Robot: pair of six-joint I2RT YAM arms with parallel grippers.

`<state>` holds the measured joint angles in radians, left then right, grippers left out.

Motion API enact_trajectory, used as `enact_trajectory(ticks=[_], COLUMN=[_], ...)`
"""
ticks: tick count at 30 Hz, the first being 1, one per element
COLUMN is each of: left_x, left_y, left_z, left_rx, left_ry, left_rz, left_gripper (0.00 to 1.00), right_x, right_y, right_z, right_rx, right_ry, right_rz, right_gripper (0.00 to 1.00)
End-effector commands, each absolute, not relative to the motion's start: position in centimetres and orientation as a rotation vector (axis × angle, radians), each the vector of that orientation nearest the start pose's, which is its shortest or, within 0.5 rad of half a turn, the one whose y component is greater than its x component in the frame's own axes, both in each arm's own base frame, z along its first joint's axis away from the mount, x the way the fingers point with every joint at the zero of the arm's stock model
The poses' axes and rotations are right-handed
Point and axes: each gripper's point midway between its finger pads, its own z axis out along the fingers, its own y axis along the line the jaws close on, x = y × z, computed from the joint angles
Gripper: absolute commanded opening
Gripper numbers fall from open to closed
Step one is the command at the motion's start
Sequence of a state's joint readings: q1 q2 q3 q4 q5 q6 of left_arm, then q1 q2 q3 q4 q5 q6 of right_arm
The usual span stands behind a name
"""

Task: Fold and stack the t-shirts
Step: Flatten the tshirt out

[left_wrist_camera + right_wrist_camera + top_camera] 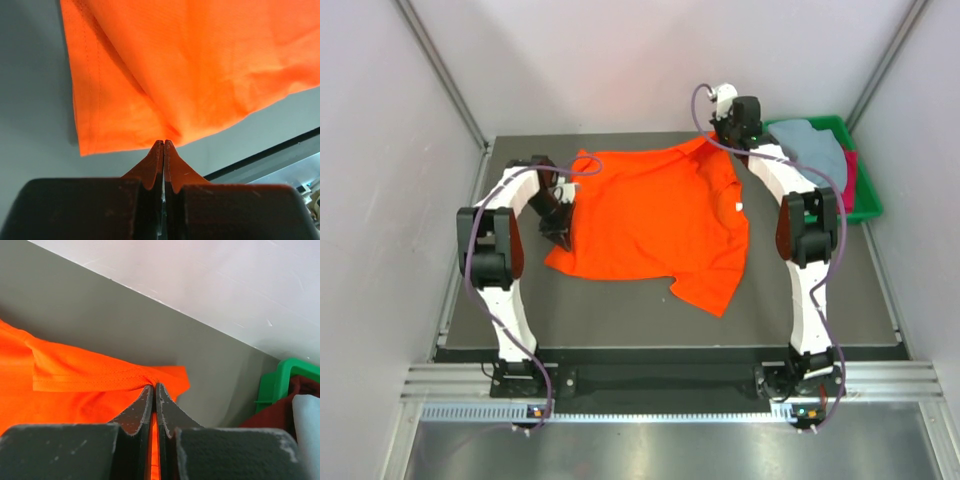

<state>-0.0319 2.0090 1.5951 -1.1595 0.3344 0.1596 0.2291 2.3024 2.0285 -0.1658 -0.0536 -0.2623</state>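
Observation:
A bright orange t-shirt (650,220) lies spread across the dark table, its lower right part rumpled. My left gripper (560,238) is at the shirt's left edge. In the left wrist view that gripper (163,143) is shut, and the orange t-shirt (200,65) gathers into folds right at its tips. My right gripper (718,138) is at the shirt's far right corner. In the right wrist view it (154,386) is shut on a bunched orange hem (90,380), with cloth showing between the jaws. A pale grey-blue t-shirt (815,145) and a crimson t-shirt (850,175) lie in the tray.
A green plastic tray (868,200) stands at the back right of the table, just right of the right arm, and also shows in the right wrist view (280,375). Pale walls close in on the left, back and right. The table's near edge runs along a metal rail (670,385).

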Motion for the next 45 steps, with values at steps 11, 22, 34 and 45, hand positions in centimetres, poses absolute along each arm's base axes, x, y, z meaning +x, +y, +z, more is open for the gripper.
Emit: enact_trajectory(ticks=[11,22,34,45], left_x=[36.3,35.3,33.7,31.2], left_y=[-4.1,-0.4,1.0,1.3], left_z=[2.5,2.6,3.1,3.8], left_rx=[0.241,0.107,0.08,0.0], left_ry=[3.124,3.16,3.178,3.18], left_rz=[-0.392,-0.289,-0.209,-0.18], left_gripper=[0.0,0.0,0.0,0.0], right_x=[63.9,64.3,64.3,64.4], right_y=[15.5,15.5,15.6,15.6], right_z=[20.3,19.9,19.6,19.6], right_rx=[-0.523,-0.517,-0.516,-0.51], right_ry=[1.847,1.848,1.854,1.855], right_rz=[0.021,0.018,0.022,0.02], right_gripper=[0.0,0.0,0.0,0.0])
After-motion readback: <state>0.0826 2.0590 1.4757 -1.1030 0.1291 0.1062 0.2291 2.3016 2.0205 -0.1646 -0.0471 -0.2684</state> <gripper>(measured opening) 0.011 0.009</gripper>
